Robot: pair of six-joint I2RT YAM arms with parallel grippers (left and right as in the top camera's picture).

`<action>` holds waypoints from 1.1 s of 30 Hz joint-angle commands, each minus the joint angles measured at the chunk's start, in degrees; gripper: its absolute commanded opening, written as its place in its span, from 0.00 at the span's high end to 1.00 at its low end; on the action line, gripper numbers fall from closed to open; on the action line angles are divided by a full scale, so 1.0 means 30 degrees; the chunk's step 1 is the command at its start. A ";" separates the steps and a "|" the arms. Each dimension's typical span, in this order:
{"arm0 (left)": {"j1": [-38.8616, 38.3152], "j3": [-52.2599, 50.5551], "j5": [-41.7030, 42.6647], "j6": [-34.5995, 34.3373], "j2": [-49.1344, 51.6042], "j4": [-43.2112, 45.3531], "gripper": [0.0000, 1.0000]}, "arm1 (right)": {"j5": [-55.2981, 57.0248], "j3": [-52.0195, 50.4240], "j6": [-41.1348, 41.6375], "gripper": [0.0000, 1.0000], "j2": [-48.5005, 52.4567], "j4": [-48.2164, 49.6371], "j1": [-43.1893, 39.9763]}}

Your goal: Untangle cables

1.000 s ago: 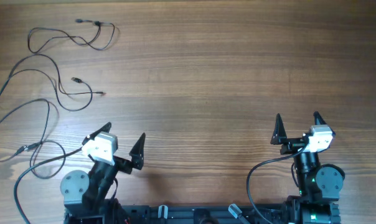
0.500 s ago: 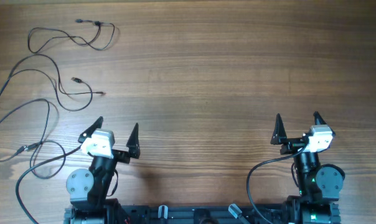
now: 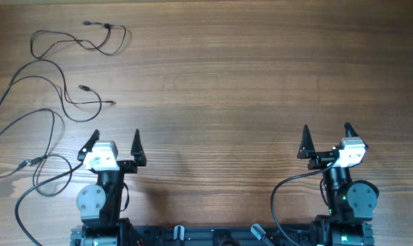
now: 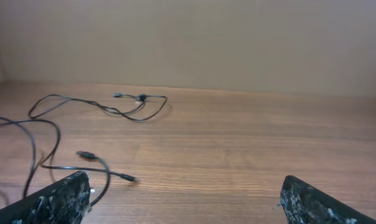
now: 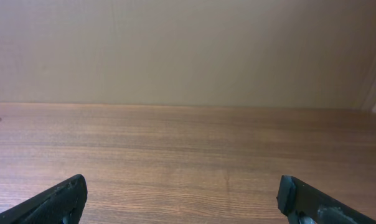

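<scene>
Several thin black cables lie in loose loops on the wooden table at the far left: one strand [image 3: 105,39] at the back, another with small plug ends [image 3: 83,102] nearer, and a long loop [image 3: 46,137] beside the left arm. My left gripper [image 3: 115,135] stands open and empty just right of them, pointing away from the robot. In the left wrist view the back strand [image 4: 135,102] and a plug end [image 4: 91,155] lie ahead and to the left of that gripper [image 4: 185,186]. My right gripper [image 3: 327,130] is open and empty at the far right, with only bare wood in front of it [image 5: 182,186].
A thicker black cable [image 3: 25,198] runs from the left arm's base past the thin loops. Another thick one [image 3: 278,195] curves beside the right arm's base. A plain wall stands behind the table's far edge [image 4: 238,92].
My left gripper has swung from pointing right to pointing straight ahead and shifted a little left, towards the cables. The right arm and the cables have not moved.
</scene>
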 commanded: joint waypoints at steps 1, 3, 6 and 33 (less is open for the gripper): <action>-0.0138 -0.0124 -0.0962 -0.0189 -0.0197 -0.0131 0.00 | 0.0342 -0.0015 -0.0328 0.00 -0.0204 0.0066 0.0087; -0.0138 -0.0124 -0.1566 -0.0182 -0.0197 -0.0095 0.00 | 0.0342 -0.0022 -0.0328 0.00 -0.0204 0.0066 0.0087; -0.0124 -0.0124 -0.1829 -0.0036 -0.0197 -0.0058 0.00 | 0.0342 -0.0015 -0.0328 0.00 -0.0204 0.0073 0.0087; -0.0124 -0.0124 -0.1435 0.0525 -0.0189 -0.0029 0.00 | 0.0342 -0.0015 -0.0328 0.00 -0.0204 0.0073 0.0087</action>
